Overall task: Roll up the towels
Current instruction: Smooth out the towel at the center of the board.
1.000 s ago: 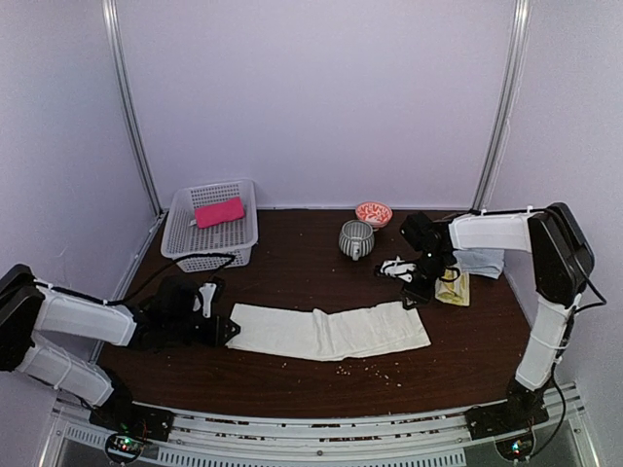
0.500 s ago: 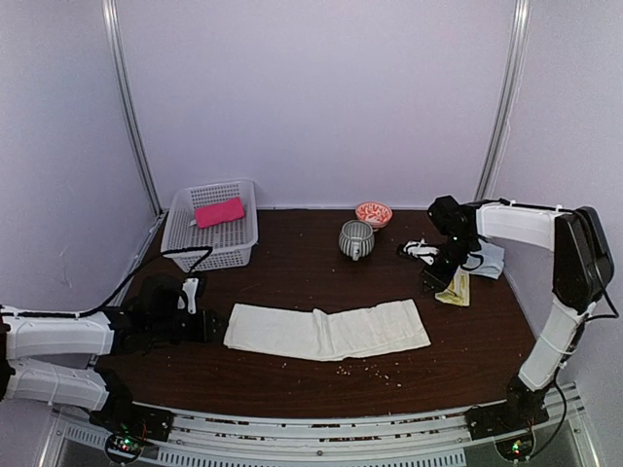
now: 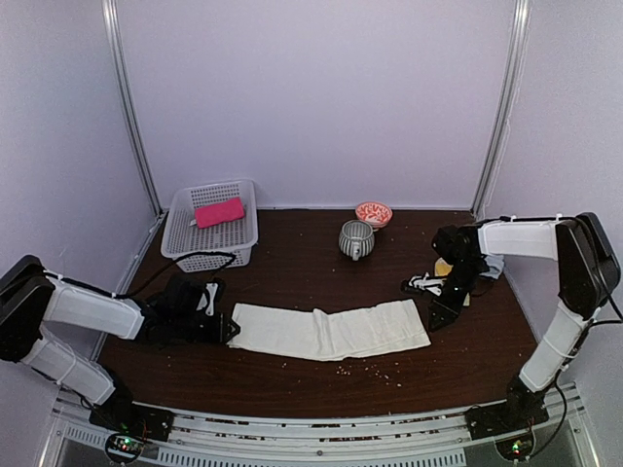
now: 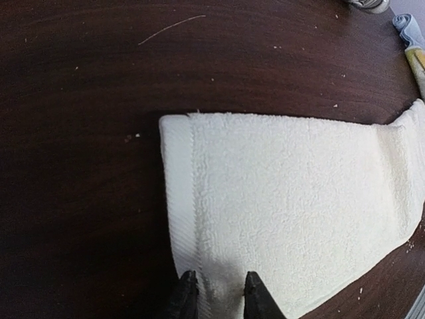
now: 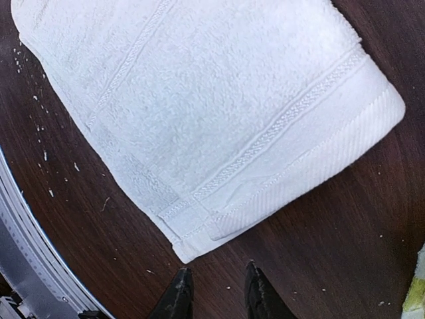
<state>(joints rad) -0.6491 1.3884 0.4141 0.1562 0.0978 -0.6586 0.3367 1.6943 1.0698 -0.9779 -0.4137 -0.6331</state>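
Observation:
A cream-white towel point(image 3: 331, 331), folded into a long strip, lies flat across the middle of the table. My left gripper point(image 3: 229, 330) is at its left end. In the left wrist view the left gripper point(image 4: 216, 294) is open a little, its tips straddling the towel point(image 4: 292, 199) just inside the hem. My right gripper point(image 3: 432, 319) hovers at the strip's right end. The right wrist view shows the right gripper point(image 5: 216, 290) open over bare wood, just short of the towel point(image 5: 199, 100) corner. A pink towel point(image 3: 219, 211) lies in the basket.
A white basket point(image 3: 185, 243) stands at the back left. A striped mug point(image 3: 355, 238) and a small bowl point(image 3: 374, 212) sit at the back centre. A yellow towel point(image 3: 445, 267) and a blue-grey towel point(image 3: 493, 263) lie behind the right gripper. Crumbs dot the wood near the front.
The right gripper has swung from the back, by the yellow towel, forward to the strip's right end. The left gripper pulled back slightly, then returned to the left end.

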